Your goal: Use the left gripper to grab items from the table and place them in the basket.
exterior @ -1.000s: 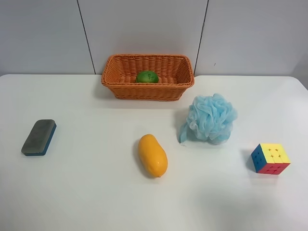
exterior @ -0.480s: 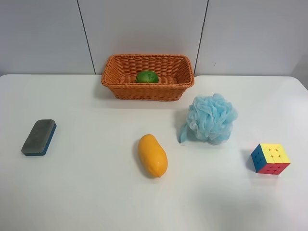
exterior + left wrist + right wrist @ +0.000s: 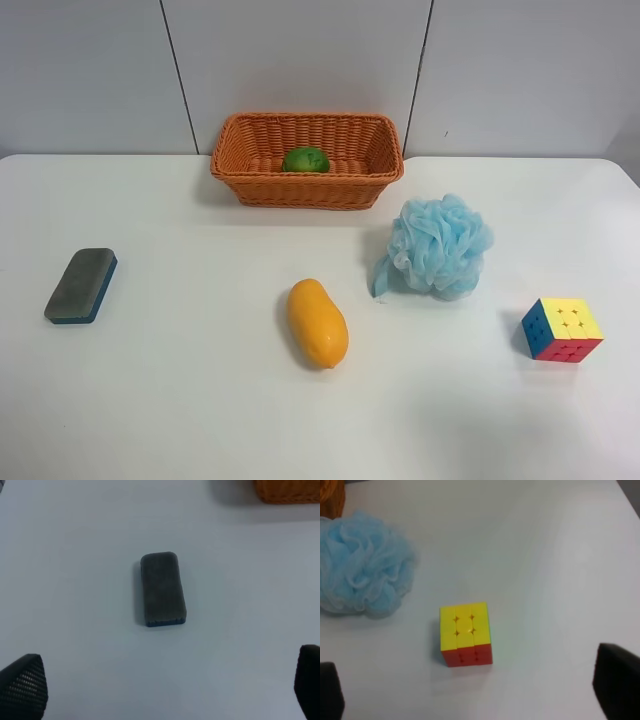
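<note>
Left claw (image 3: 160, 690) hangs released above the surface (image 3: 75, 530), w/ fingertips (image 3: 22, 685) spread wide at both edges of the left wrist view and nothing between them. Eraser (image 3: 161, 589) lies flat under and ahead of the claw, grey top up, well apart from both tips. Basket (image 3: 287, 491) sits farther ahead and off to one side of the claw; only a corner shows.

Judged step: reach for the eraser. To do it well, probably centre the claw over the block, close across the narrow sides, not the long axis, and come low enough to get past the soft grey top onto the blue base. Then lift clear of the flared rim before letting go.

Right claw (image 3: 480, 690) also released, tips wide, puzzle cube (image 3: 466, 634) below and ahead of it, pouf (image 3: 362, 567) beyond.

Count: 1 basket (image 3: 306, 160) w/ 1 green fruit (image 3: 305, 159) inside; on the surface 1 eraser, 1 mango (image 3: 317, 322), 1 pouf, 1 cube. So 4 items still out, 1 in.
</note>
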